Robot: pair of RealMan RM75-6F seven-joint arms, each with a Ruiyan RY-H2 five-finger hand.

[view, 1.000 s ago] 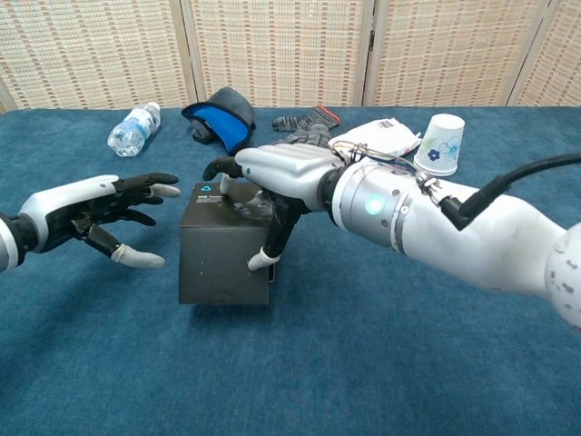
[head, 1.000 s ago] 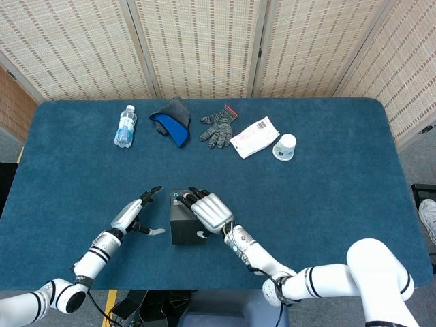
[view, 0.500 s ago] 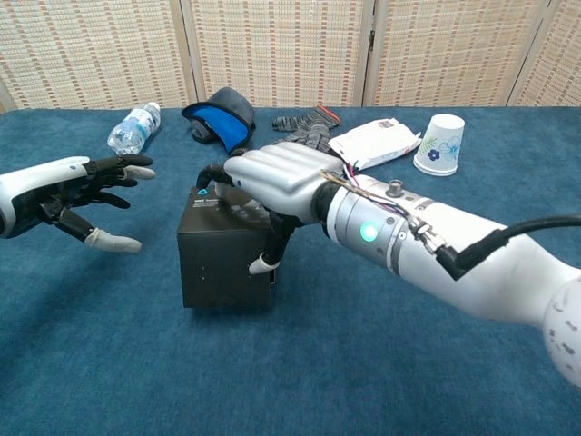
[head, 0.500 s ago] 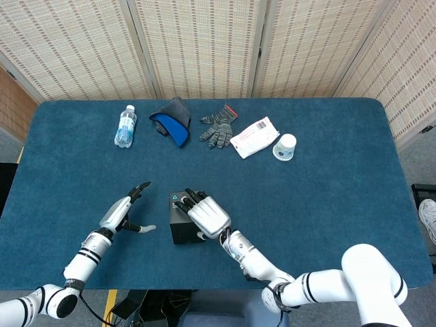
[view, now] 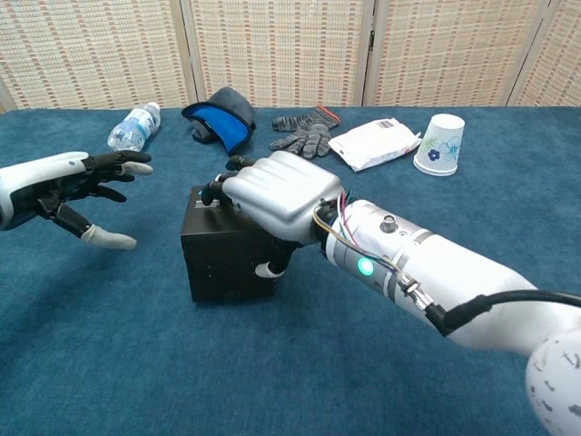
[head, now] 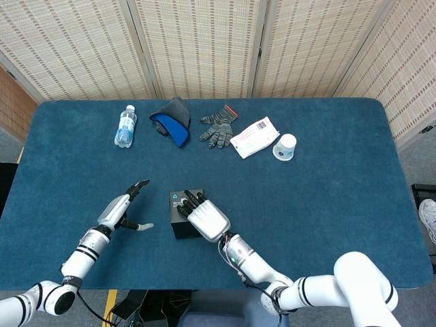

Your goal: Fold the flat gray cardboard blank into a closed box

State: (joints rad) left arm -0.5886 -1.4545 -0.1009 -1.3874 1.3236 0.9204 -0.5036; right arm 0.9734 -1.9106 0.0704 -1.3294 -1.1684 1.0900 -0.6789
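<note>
The cardboard stands as a dark closed box (head: 177, 219) near the table's front edge, also seen in the chest view (view: 225, 265). My right hand (head: 208, 219) lies over its top, fingers draped to the far edge and thumb pressed on the near face (view: 277, 195), gripping it. My left hand (head: 121, 210) hovers a short way to the left of the box with fingers spread, holding nothing (view: 68, 186). The box's right side and most of its top are hidden under the right hand.
Along the back of the blue table (head: 340, 204) lie a water bottle (head: 125, 125), a dark and blue cap (head: 172, 122), a gray glove (head: 219, 125), a white packet (head: 254, 137) and a paper cup (head: 285, 146).
My right hand has stayed over the box top and turned a little. My left hand has drawn away to the left, off the box.
</note>
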